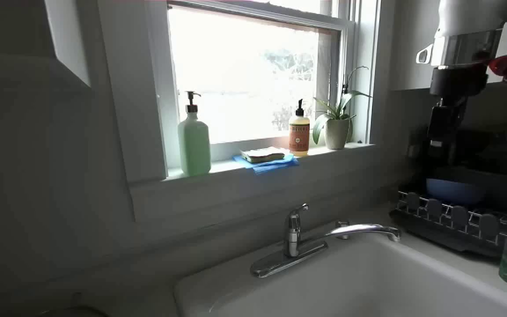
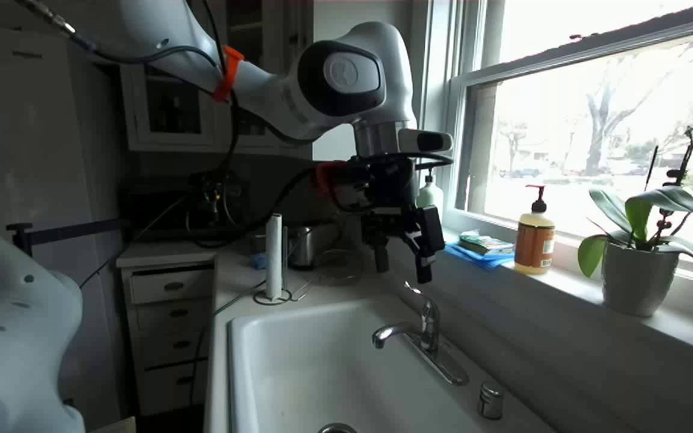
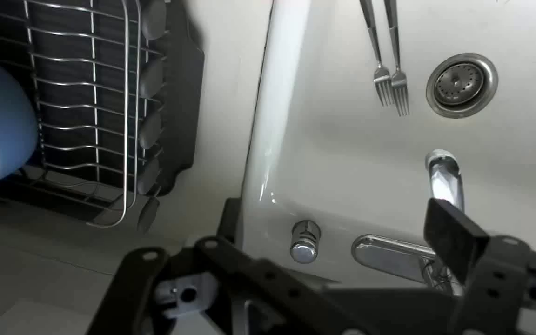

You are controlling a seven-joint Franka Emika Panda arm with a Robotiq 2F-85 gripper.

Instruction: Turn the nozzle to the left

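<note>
Nozzle (image 1: pixel 359 228) and metal base (image 1: pixel 293 246) show whole in an exterior view, the slim chrome arch reaching out over the sink (image 1: pixel 332 286). The tool (image 2: pixel 402 276) has its two fingers (image 2: pixel 423 270) spread well apart in an exterior view; the wrist view shows the same wide gap from above, with one finger covering part of the nozzle.

In an exterior view the fingertips look close above the lever (image 2: pixel 429 305), yet the arm (image 1: pixel 469 48), as seen in an exterior view, holds the tool higher and well apart from it.

Only the wrist view shows two forks (image 3: pixel 398 80) lying in the sink, beside the drain (image 3: pixel 456 83); the nozzle's tip appears near that drain.

A blue bowl (image 1: pixel 456 191) sits in the dish rack (image 1: pixel 459 219) on the counter (image 1: pixel 449 260) next to the sink, seen from the side in an exterior view and from above by the wrist camera. By the window (image 1: pixel 244 79), a green soap bottle (image 1: pixel 195 143) stands in full in an exterior view; in an exterior view the same bottle (image 2: pixel 431 197) is partly hidden behind the tool.
</note>
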